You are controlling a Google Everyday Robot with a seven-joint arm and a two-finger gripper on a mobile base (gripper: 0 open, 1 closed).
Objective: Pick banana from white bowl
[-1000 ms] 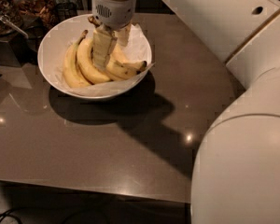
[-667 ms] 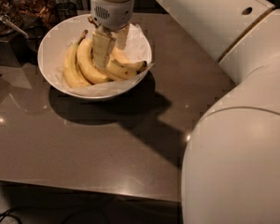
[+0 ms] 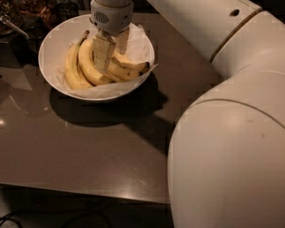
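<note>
The white bowl with its crinkled paper liner stands at the back left of the dark table. Several yellow bananas lie in it. The banana is the long curved one in the middle, with its dark stem end pointing to the bowl's far rim. A banana with dark specks lies to its right. My gripper reaches straight down into the bowl. Its fingers are open and sit over the middle of the bunch. The left finger is in front of the long banana's right side and hides part of it.
Dark containers and a bowl of snacks stand behind the white bowl at the table's back left. My big white arm fills the right side of the view and hides the table there. The table's front edge runs along the bottom.
My gripper stays over the bananas in the bowl. The arm's large near segment has swung further left into view. The bananas have not moved.
</note>
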